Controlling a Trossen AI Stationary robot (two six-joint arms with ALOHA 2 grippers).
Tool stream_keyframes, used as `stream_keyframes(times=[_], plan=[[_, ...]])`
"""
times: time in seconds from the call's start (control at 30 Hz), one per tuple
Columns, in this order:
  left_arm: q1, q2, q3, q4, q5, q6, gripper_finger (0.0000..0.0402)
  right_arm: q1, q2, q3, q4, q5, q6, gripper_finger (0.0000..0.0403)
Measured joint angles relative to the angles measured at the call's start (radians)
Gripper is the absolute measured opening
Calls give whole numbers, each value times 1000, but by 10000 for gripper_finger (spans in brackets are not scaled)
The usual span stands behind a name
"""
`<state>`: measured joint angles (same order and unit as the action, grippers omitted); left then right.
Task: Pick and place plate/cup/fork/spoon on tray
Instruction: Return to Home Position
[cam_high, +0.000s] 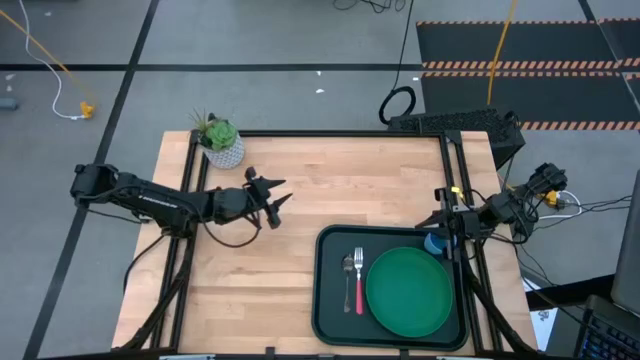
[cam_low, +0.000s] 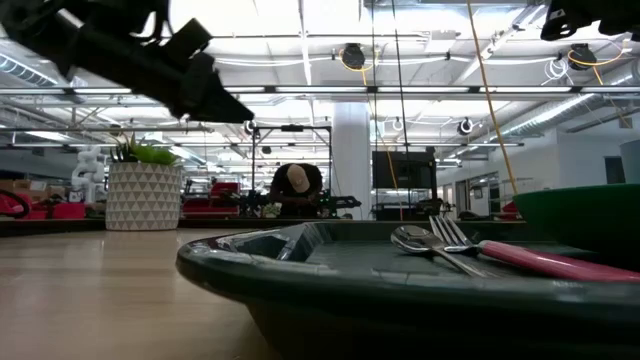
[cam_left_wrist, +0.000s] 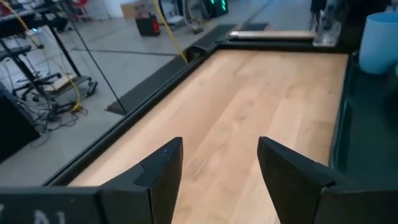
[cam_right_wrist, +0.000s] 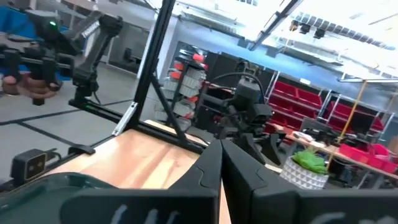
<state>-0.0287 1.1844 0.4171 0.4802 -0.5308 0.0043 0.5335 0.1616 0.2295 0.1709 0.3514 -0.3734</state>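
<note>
The wooden table (cam_high: 290, 270) carries the tray (cam_high: 322, 300) at its near right. The plate (cam_high: 408, 291) fills the tray's right part. A white plant pot (cam_high: 222, 150) stands at the far left corner. The left gripper (cam_left_wrist: 219, 144) hovers over bare wood left of the tray, fingers spread and empty. The right gripper (cam_right_wrist: 221, 148) hangs above the tray's far right corner, fingers pressed together. The cup (cam_high: 434, 243) stands just under it. The fork (cam_high: 359, 285) lies left of the plate, and the spoon (cam_high: 349, 270) lies just beside the fork.
</note>
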Motion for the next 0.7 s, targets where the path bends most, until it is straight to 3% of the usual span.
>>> stream_keyframes(times=[0.2, 0.33, 0.7], plan=[[20, -88, -178, 221, 73, -19, 211, -68, 0, 0, -29, -21, 47, 0], [25, -148, -264, 276, 102, -35, 194, -113, 0, 0, -30, -67, 47, 0], [25, -280, -395, 313, 142, -36, 11, -209, 8, -78, 4, -101, 102, 0]])
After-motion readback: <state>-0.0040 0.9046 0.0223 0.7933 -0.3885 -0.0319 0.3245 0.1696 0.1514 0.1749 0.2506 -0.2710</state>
